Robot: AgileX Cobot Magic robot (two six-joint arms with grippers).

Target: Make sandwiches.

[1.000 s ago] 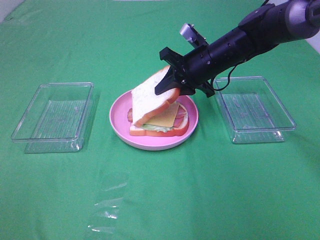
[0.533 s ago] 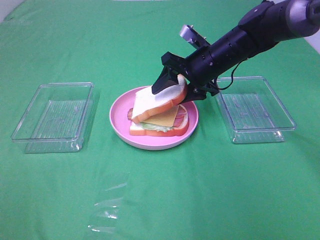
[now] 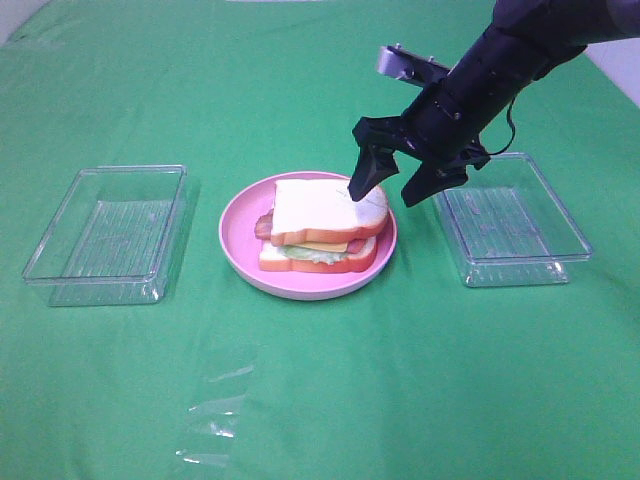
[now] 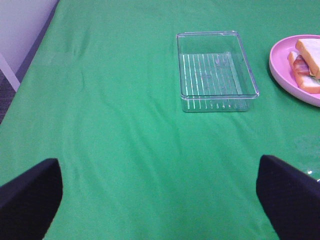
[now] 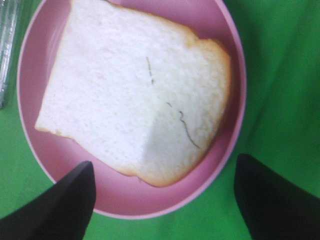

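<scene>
The sandwich (image 3: 320, 232) sits fully stacked on the pink plate (image 3: 240, 250), top slice flat, so the right pincer (image 3: 392, 188) hangs spread and empty just above its far edge, while the left pincer (image 4: 160, 195) gapes idle over the bench.

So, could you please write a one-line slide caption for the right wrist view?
Open right hand above the finished sandwich on its pink plate.

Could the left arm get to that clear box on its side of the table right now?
Probably yes. The left tool is open and holds nothing, and only bare green cloth lies between it and the empty clear box. The right tool is over by the pink plate, well out of the way.
</scene>
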